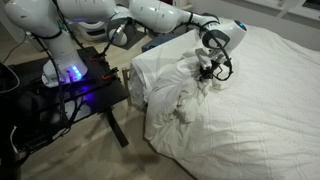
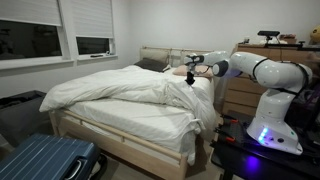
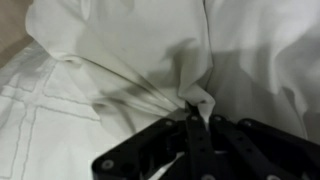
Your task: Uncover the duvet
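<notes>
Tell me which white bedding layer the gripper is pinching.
The puffy, wrinkled white duvet: its folds gather into the shut gripper; the flat stitched white layer lies free.

Dim, even indoor light in both exterior views; windows (image 2: 95,45) dark. Blue-violet glow at robot base (image 1: 72,72), spilling onto black bench (image 1: 100,85). Floor under the bench in heavy shadow. Soft grey shadows in folds of the duvet (image 1: 250,110). Low resolution, slight grain. Wrist view soft and blurred throughout; end effector (image 3: 197,110) out of focus, near-black against bright white cloth; deeper shadow toward lower right
</notes>
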You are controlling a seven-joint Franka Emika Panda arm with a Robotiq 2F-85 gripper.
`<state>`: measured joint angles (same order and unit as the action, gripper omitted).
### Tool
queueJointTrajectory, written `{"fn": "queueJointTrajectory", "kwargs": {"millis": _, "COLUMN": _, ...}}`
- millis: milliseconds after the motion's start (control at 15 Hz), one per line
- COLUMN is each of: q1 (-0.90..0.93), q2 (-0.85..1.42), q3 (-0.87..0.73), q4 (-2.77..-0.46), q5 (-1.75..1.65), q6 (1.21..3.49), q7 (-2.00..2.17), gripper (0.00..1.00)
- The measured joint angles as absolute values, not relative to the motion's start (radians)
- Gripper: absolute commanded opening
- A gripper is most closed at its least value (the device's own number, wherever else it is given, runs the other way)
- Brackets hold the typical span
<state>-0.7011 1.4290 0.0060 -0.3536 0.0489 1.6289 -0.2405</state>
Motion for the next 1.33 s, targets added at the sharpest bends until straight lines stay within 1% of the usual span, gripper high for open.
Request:
{"fn": "queueJointTrajectory", "kwargs": {"millis": 333, "q1": -0.671, "q2": 1.417, "q3": 0.007, "q4": -0.354, "q5": 0.054, "q6": 1.826, "q7": -0.186, "gripper": 0.01}}
{"fn": "queueJointTrajectory", "kwargs": {"millis": 1333, "q1": -0.659, "q2": 1.43, "q3": 0.013, "q4": -0.365, "q5": 0.053, "q6": 2.469, "q7": -0.233, "gripper": 0.01}}
